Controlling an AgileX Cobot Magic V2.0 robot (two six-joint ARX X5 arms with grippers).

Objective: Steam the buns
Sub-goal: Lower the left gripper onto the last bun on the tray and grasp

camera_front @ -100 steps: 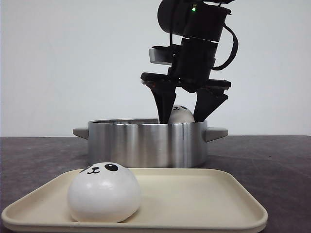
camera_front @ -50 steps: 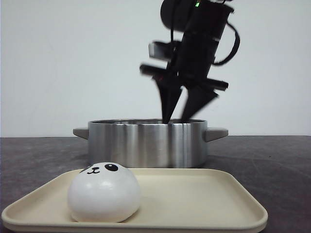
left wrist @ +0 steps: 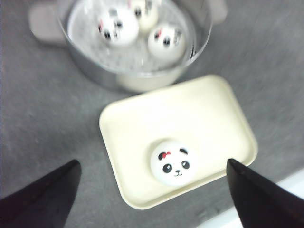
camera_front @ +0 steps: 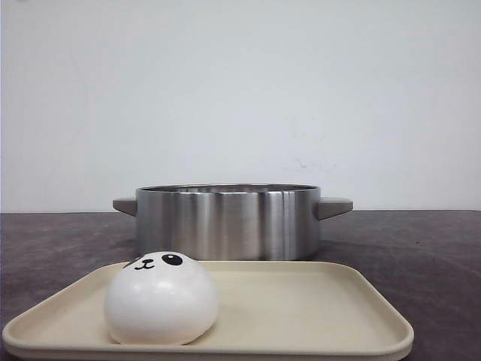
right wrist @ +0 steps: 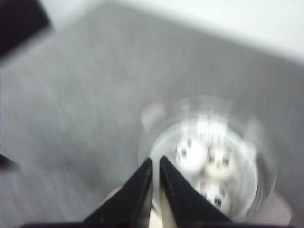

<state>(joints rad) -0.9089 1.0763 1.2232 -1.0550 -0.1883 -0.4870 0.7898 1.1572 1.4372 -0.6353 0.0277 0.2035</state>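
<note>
One white panda-faced bun (camera_front: 161, 298) sits at the left of the cream tray (camera_front: 301, 308); from the left wrist the same bun (left wrist: 172, 163) lies near a tray (left wrist: 204, 109) corner. Three more buns (left wrist: 117, 26) (left wrist: 166, 42) (left wrist: 145, 14) rest inside the steel pot (left wrist: 95, 71), also seen blurred from the right wrist (right wrist: 190, 154). My left gripper (left wrist: 153, 163) hangs open high above the tray bun, holding nothing. My right gripper (right wrist: 155, 159) is shut and empty, high above the pot (right wrist: 256, 190). Neither gripper shows in the front view.
The pot (camera_front: 225, 222) with its two side handles stands just behind the tray on a dark grey table (camera_front: 421, 248). A pale strip (left wrist: 285, 190) runs along the table edge past the tray. A white wall lies behind.
The right gripper, open around a bun in the pot a second ago, left it there, shut its fingers and rose out of the front view.
</note>
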